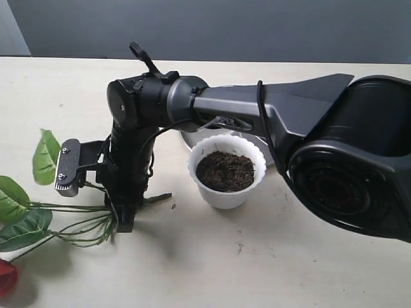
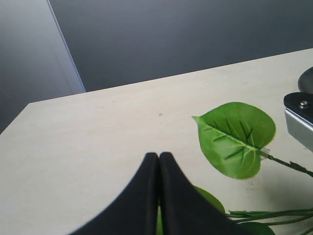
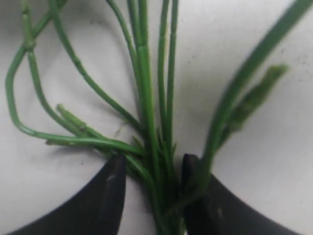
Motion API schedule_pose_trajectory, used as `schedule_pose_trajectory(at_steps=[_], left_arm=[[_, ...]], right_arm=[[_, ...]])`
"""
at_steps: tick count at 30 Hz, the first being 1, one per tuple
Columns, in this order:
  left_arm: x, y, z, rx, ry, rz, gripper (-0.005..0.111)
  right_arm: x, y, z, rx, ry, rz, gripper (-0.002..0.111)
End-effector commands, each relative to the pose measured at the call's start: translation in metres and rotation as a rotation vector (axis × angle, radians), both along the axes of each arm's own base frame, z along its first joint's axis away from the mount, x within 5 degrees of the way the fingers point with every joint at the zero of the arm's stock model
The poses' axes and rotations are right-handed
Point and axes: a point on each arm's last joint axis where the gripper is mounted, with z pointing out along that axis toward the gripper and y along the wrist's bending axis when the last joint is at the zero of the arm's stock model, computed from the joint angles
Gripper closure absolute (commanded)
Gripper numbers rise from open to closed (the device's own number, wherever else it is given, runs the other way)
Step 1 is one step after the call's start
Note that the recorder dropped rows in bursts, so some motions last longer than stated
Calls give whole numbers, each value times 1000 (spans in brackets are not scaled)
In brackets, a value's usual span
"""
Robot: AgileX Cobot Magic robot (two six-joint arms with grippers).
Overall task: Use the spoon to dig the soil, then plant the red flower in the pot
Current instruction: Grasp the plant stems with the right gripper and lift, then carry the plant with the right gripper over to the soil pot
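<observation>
The red flower lies flat on the table at the left, with its red bloom [image 1: 5,276] at the bottom corner and its green leaves [image 1: 45,156] spread out. My right gripper [image 1: 123,224] has reached across and points straight down onto the stems [image 3: 144,73]. Its jaws [image 3: 154,164] stand open with the stem bundle between them, one finger touching it. The white scalloped pot [image 1: 226,196] holds dark soil [image 1: 225,171] in the middle. The left gripper [image 2: 159,155] is shut and empty above a leaf [image 2: 237,137]. The spoon is out of view.
A shiny steel plate [image 1: 191,138] sits behind the pot, mostly hidden by the right arm. The right arm's bulky base [image 1: 350,160] fills the right side. A few soil crumbs [image 1: 239,246] lie in front of the pot.
</observation>
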Motion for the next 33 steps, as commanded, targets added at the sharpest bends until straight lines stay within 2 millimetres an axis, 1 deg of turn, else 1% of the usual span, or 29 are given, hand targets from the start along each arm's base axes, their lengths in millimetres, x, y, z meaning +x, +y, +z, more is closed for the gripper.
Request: schedule_pose_trajectory(at_steps=[1, 3, 7, 11, 13, 18, 20, 22, 24, 25, 26, 27, 28, 29, 30, 31, 32, 33], left_arm=[[0, 0, 0, -2, -7, 1, 106], [0, 0, 0, -2, -7, 1, 106], [0, 0, 0, -2, -7, 1, 106], [0, 0, 0, -2, -7, 1, 106], [0, 0, 0, -2, -7, 1, 106], [0, 0, 0, -2, -7, 1, 106], [0, 0, 0, -2, -7, 1, 106], [0, 0, 0, -2, -7, 1, 106], [0, 0, 0, -2, -7, 1, 106], [0, 0, 0, -2, -7, 1, 106], [0, 0, 0, -2, -7, 1, 106], [0, 0, 0, -2, -7, 1, 106], [0, 0, 0, -2, -7, 1, 106], [0, 0, 0, -2, -7, 1, 106], [0, 0, 0, -2, -7, 1, 106], [0, 0, 0, -2, -7, 1, 106], [0, 0, 0, -2, -7, 1, 106], [0, 0, 0, -2, -7, 1, 106]], right_arm=[[0, 0, -3, -14, -5, -10, 96], [-1, -2, -3, -28, 7, -12, 109], [-3, -4, -3, -54, 27, -6, 109], [-4, -2, 11, -9, 45, -23, 109], [-4, 1, 26, 49, 33, -54, 109], [-3, 3, 76, 209, -18, -101, 109], [3, 0, 94, 265, -38, -144, 109], [15, -6, 113, 342, -41, -218, 109], [32, -18, 133, 431, -8, -323, 109], [47, -32, 153, 511, 42, -406, 109], [54, -39, 163, 544, 60, -439, 109], [62, -53, 178, 593, 65, -487, 109], [66, -61, 185, 616, 51, -514, 109], [69, -76, 195, 657, 14, -564, 109], [70, -84, 199, 683, -4, -595, 109], [68, -100, 209, 751, -54, -651, 109], [64, -109, 211, 783, -75, -674, 109], [55, -124, 207, 833, -118, -734, 109]])
